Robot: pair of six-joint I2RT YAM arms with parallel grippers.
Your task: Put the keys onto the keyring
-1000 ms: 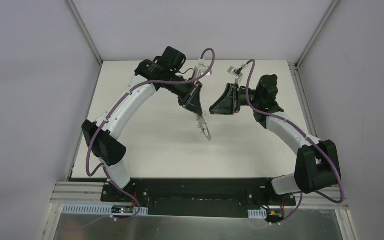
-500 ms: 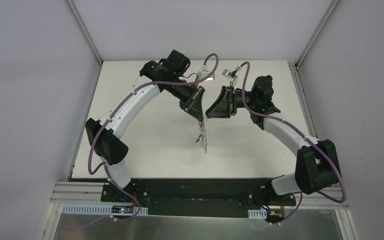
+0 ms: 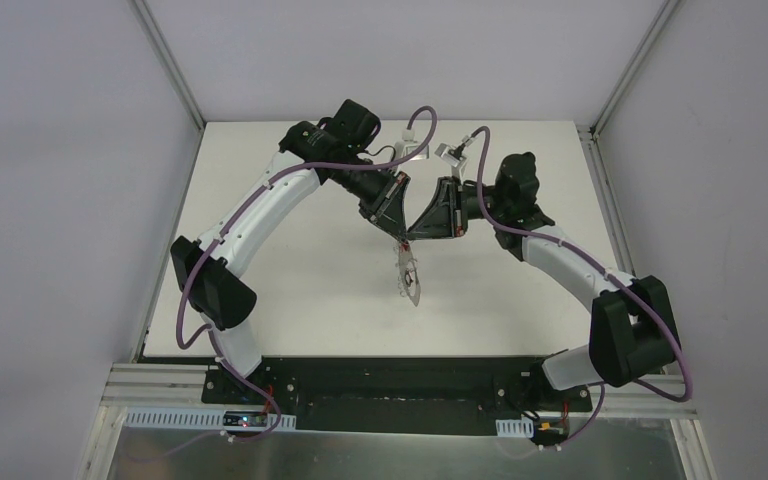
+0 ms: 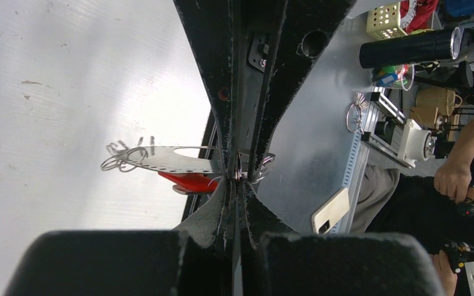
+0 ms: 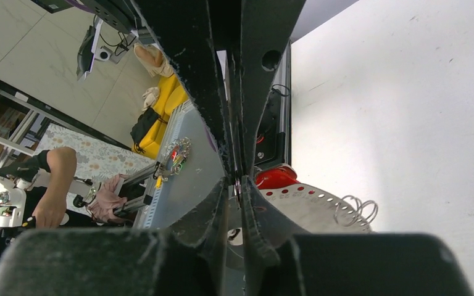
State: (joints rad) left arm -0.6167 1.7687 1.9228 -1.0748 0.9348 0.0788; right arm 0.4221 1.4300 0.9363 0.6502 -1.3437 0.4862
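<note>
Here the keyring (image 4: pixel 173 161) hangs in the air above the counter (image 3: pixel 290 270), its small wire loops (image 4: pixel 120 159) at the end far from the tools. The red-headed key (image 4: pixel 191 182) sits just under the grey band, touching or nearly touching it. Whether it is threaded on I cannot tell, and I make out no other key. The left tool (image 4: pixel 237 180) is pressed together on the band's near edge and carries the whole thing. The right tool (image 5: pixel 237 184) meets it almost tip to tip, its fingers (image 5: pixel 256 206) drawn to a narrow slit with a small bit of bright metal (image 5: pixel 238 191) at the tips. Whether it pinches that metal I cannot tell.

The step in hand looks like a fine two-handed hold at one spot. To do it well, the left grip should stay firm so the band does not swing. The right should close squarely on the metal alone, slowly, without nudging the other fingers. Any pull should run along the band, since so thin a piece likely flexes.
</note>
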